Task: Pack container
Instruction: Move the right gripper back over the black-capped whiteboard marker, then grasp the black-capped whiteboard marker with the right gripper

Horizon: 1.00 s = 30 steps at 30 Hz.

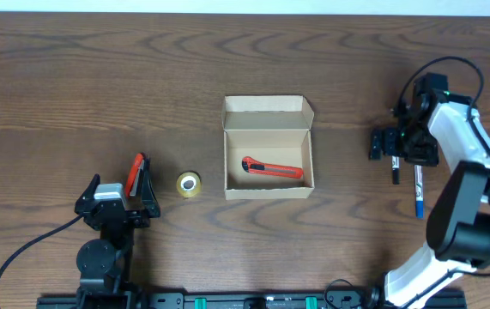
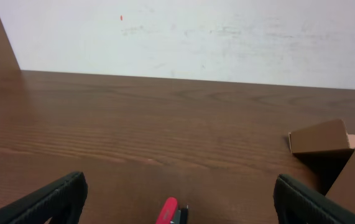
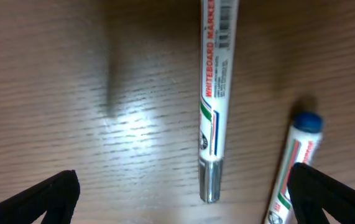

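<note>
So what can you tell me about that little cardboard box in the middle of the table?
The box is small, rectangular and made of plain tan cardboard with no markings. It sits flat on the wooden table and is open, its hinged lid folded back on the far side. A red box cutter lies slanted on its floor. Nothing else touches it; a yellow tape roll lies apart on its left.

small tan cardboard container (image 1: pixel 270 144), open, hinged lid flap folded back on far side, sitting flat at centre of table (image 1: pixel 99 86), red utility knife (image 1: pixel 272 168) lying inside
</note>
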### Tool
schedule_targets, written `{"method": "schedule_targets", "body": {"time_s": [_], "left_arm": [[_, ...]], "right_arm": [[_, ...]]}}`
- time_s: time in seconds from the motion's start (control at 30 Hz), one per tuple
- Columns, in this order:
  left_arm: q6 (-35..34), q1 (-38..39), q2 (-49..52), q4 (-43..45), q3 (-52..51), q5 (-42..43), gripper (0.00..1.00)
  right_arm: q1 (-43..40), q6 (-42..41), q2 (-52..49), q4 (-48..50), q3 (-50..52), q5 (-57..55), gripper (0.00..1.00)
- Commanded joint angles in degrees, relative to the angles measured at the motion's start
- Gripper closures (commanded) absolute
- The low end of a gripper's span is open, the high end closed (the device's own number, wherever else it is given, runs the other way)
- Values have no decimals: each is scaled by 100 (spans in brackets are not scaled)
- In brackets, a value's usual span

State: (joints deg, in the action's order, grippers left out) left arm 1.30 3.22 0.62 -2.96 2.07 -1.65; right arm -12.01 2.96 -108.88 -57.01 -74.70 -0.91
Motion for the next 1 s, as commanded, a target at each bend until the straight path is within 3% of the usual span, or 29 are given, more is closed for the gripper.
{"method": "schedule_targets", "body": {"time_s": [0.0, 0.17, 0.73, 0.83, 0.97], "left_arm": [[-7, 17, -37, -125, -179, 24, 5], [-28, 17, -37, -125, -179, 31, 5], [-26, 17, -37, -129, -179, 127, 5], [-24, 17, -37, -129, -179, 127, 5], [-24, 17, -37, -129, -179, 127, 4]], "right_arm": [[-79, 79, -291, -136, -476, 79, 1], [-76, 186, -728, -391, -960, 98, 1], [-70, 262, -1403, -385, -973, 120, 3], [-70, 339, -1403, -391, -973, 133, 9], [-63, 334, -1403, -387, -973, 138, 32]]}}
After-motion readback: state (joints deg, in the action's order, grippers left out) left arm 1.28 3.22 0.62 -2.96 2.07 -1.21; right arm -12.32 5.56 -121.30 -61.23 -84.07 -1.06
